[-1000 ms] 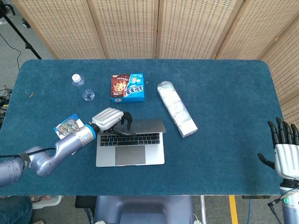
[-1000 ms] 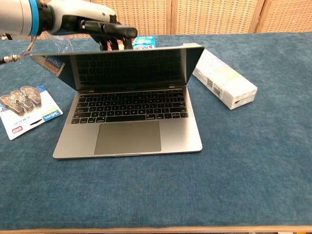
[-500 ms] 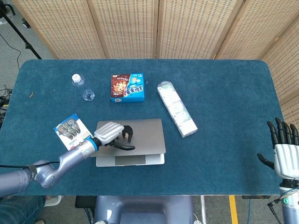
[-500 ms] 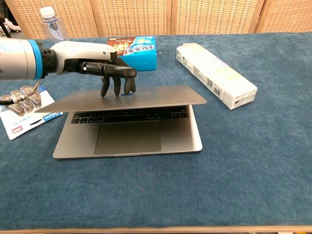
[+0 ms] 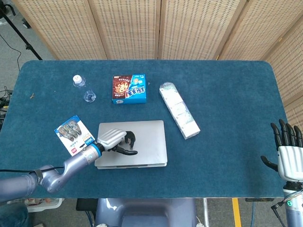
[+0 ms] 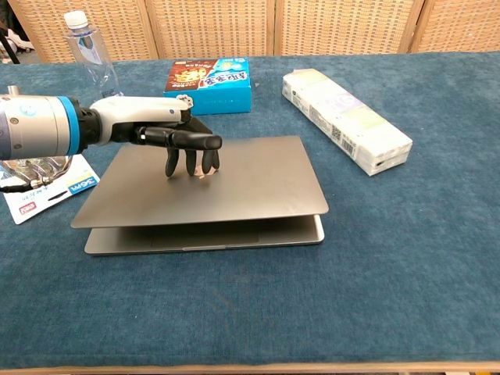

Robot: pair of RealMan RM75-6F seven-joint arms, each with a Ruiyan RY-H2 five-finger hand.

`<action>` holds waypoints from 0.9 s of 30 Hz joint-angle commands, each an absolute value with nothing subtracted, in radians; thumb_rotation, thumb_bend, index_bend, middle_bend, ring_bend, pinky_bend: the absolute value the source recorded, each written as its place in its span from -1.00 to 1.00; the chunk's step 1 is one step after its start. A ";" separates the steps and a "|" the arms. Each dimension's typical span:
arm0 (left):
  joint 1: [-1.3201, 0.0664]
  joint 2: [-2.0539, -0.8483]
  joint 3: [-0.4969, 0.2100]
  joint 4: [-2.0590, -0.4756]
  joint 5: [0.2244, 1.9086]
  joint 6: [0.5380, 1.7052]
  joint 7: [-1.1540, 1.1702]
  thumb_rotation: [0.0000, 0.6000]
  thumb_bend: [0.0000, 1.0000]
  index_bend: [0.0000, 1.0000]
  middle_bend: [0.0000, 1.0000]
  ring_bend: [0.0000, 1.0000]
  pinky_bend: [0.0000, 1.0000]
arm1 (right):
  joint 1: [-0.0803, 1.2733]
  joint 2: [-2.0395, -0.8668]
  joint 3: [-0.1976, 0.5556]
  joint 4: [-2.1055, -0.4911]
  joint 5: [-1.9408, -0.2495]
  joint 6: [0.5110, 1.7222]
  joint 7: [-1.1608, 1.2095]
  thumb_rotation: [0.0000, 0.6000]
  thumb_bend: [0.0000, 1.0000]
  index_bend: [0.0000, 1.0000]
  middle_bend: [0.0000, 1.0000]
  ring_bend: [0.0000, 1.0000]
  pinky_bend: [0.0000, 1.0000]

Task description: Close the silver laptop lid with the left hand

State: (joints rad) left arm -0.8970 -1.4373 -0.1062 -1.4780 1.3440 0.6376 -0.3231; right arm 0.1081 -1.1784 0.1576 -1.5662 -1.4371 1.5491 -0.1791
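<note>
The silver laptop (image 5: 142,142) (image 6: 250,180) lies near the table's front, its lid almost flat with a narrow gap left above the base at the front edge. My left hand (image 5: 115,140) (image 6: 168,134) presses its fingertips down on the lid's left half, fingers bent downward, holding nothing. My right hand (image 5: 288,151) hangs off the table's right front corner, fingers spread upward and empty; the chest view does not show it.
A blister card (image 5: 73,134) (image 6: 43,181) lies left of the laptop. Behind it stand a clear bottle (image 5: 79,83) (image 6: 87,45) and a cookie box (image 5: 129,88) (image 6: 209,76). A long white packet (image 5: 179,109) (image 6: 346,119) lies to the right.
The lid has swung from upright down to nearly flat under my left hand, which moved forward and down with it. The right hand has not moved.
</note>
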 commanded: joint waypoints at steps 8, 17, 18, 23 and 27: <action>-0.896 -1.482 -0.094 -1.428 1.349 0.636 -0.327 -0.72 -1.00 0.05 -0.26 -0.19 0.04 | 0.107 -1.176 0.159 -1.568 -1.435 1.552 -0.178 1.00 -1.00 -1.00 -1.00 -1.00 -1.00; -0.892 -1.485 -0.099 -1.423 1.353 0.645 -0.350 -0.72 -1.00 0.05 -0.26 -0.21 0.04 | 0.106 -1.173 0.160 -1.569 -1.435 1.553 -0.172 1.00 -1.00 -1.00 -1.00 -1.00 -1.00; -0.893 -1.482 -0.099 -1.424 1.354 0.644 -0.351 -0.72 -1.00 0.05 -0.26 -0.21 0.04 | 0.106 -1.172 0.160 -1.570 -1.435 1.552 -0.172 1.00 -1.00 -1.00 -1.00 -1.00 -1.00; -0.882 -1.461 -0.107 -1.452 1.367 0.673 -0.368 -0.72 -1.00 0.03 -0.36 -0.30 0.00 | 0.105 -1.171 0.159 -1.573 -1.440 1.557 -0.172 1.00 -1.00 -1.00 -1.00 -1.00 -1.00; -0.860 -1.418 -0.119 -1.491 1.394 0.737 -0.378 -0.76 -1.00 -0.36 -0.84 -0.80 -0.73 | 0.104 -1.169 0.159 -1.576 -1.442 1.560 -0.169 1.00 -1.00 -1.00 -1.00 -1.00 -1.00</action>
State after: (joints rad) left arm -0.8746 -1.4428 -0.1112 -1.4685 1.3771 0.7038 -0.3706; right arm 0.1037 -1.1687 0.1591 -1.5760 -1.4422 1.5598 -0.1689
